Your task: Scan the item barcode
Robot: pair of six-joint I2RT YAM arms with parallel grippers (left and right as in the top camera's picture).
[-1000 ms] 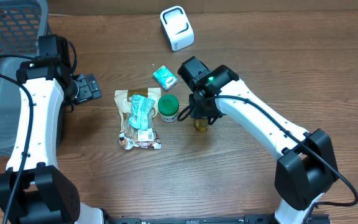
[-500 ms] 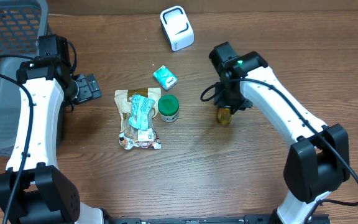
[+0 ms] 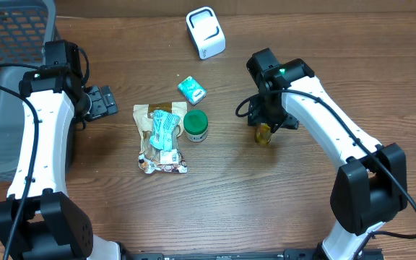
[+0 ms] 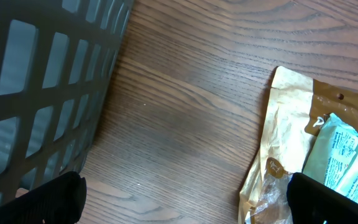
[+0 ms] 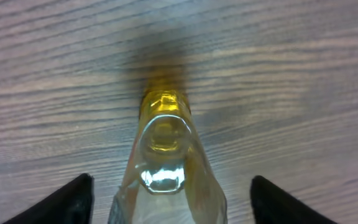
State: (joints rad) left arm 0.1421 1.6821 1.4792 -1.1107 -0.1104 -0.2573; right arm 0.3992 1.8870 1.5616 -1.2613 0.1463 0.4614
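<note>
Three views, and none has an item held up to the scanner (image 3: 206, 32). From overhead, the white scanner sits at the far edge of the table (image 3: 215, 209). The small yellow bottle (image 3: 264, 135) stands well nearer and to its right, directly under the right gripper (image 3: 265, 124). A green-lidded jar (image 3: 196, 124), a teal packet (image 3: 191, 89) and a snack pouch (image 3: 161, 141) lie together left of the bottle. The left gripper (image 3: 105, 101) hangs beside the basket (image 3: 6, 79). I'd judge the scanning unfinished, though whether the bottle has had its turn I cannot tell. The left wrist view adds that its fingers (image 4: 42, 199) are spread wide on nothing, with the basket wall left and the pouch right. The right wrist view gives what overhead hides: the jaws stand apart either side of the upright bottle with clear gaps showing, so nothing is gripped.
</note>
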